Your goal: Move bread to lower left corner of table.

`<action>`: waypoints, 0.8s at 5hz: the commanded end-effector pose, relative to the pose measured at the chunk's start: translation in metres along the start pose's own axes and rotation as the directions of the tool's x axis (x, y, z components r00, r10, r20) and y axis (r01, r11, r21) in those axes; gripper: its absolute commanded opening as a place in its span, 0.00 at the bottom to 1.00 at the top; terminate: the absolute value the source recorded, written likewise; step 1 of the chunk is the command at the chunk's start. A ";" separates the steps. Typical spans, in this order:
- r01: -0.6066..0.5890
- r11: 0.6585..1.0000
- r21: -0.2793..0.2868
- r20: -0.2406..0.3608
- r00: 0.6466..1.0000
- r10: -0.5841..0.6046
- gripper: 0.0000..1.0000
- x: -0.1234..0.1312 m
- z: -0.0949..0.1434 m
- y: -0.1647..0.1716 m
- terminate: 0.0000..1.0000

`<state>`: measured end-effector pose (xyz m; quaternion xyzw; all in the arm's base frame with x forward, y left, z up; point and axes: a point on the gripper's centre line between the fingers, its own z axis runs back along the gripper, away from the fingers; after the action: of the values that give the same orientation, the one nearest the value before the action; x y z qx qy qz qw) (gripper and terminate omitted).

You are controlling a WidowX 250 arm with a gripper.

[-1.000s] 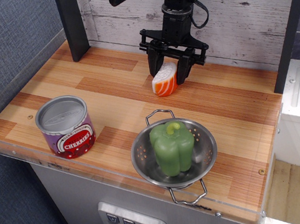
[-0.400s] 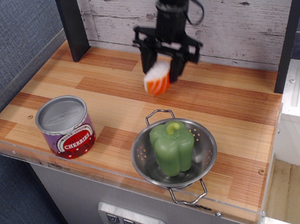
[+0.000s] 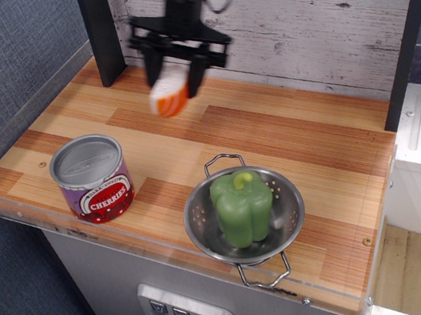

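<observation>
The bread (image 3: 169, 95) is a small wedge with a white face and orange-and-white striped crust. My gripper (image 3: 176, 76) is shut on it and holds it in the air above the back left part of the wooden table (image 3: 285, 136). The gripper and the bread are motion-blurred. They hang behind and to the right of the cherries can.
A cherries can (image 3: 92, 178) stands at the front left of the table. A metal colander (image 3: 246, 219) with a green pepper (image 3: 241, 207) in it sits at the front middle. A dark post (image 3: 100, 32) stands at the back left, a white plank wall behind.
My gripper has lifted the bread off the table and carried it to the left, from the back middle toward the back left. The can and colander have not moved.
</observation>
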<state>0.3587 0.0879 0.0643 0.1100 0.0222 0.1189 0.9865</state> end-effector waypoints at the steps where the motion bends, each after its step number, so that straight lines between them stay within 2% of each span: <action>1: -0.095 0.995 -0.010 0.014 0.995 0.095 0.00 -0.017 0.007 0.062 0.00; 2: -0.119 0.993 -0.012 0.022 0.993 0.119 0.00 -0.027 -0.007 0.087 0.00; 4: -0.157 0.987 0.022 0.011 0.988 0.157 0.00 -0.038 -0.038 0.125 0.00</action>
<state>0.2943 0.2016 0.0441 0.1148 0.0258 0.1900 0.9747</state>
